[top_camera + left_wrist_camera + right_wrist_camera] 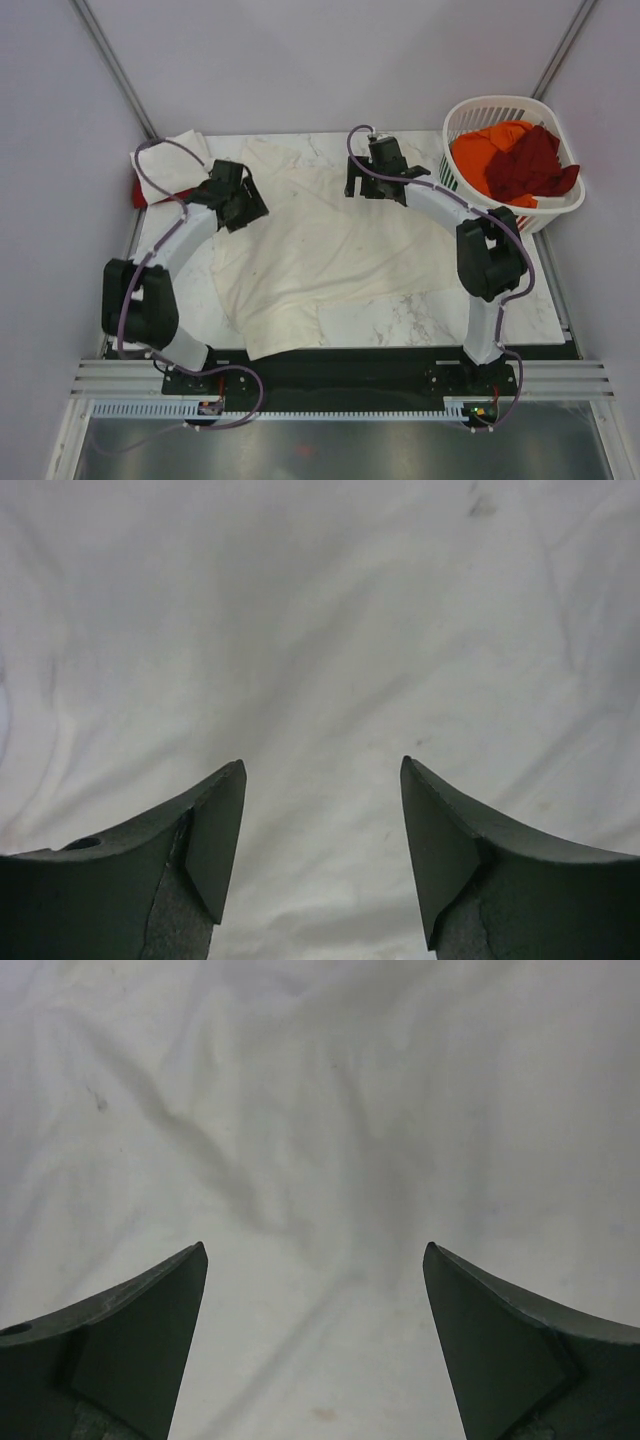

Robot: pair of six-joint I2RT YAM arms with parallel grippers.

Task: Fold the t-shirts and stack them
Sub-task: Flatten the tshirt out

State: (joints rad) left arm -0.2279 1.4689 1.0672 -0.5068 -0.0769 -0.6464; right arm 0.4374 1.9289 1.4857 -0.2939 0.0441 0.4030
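Left gripper point(322, 764) and right gripper point(314, 1248) both gape wide, holding nothing, cloth directly beneath each. It is the cream-white t-shirt point(320, 250) spread flat on the white marble table point(400, 325), long axis running left to right, left gripper over the left part, right gripper over the middle of the far side

A robotics lab cell is suggested by plain white enclosure walls point(330, 60), an aluminium mounting rail point(570, 378) and a marble-patterned tabletop point(400, 320).

Red cloth point(138, 191), perhaps a shirt, mostly under the white pile point(172, 156).
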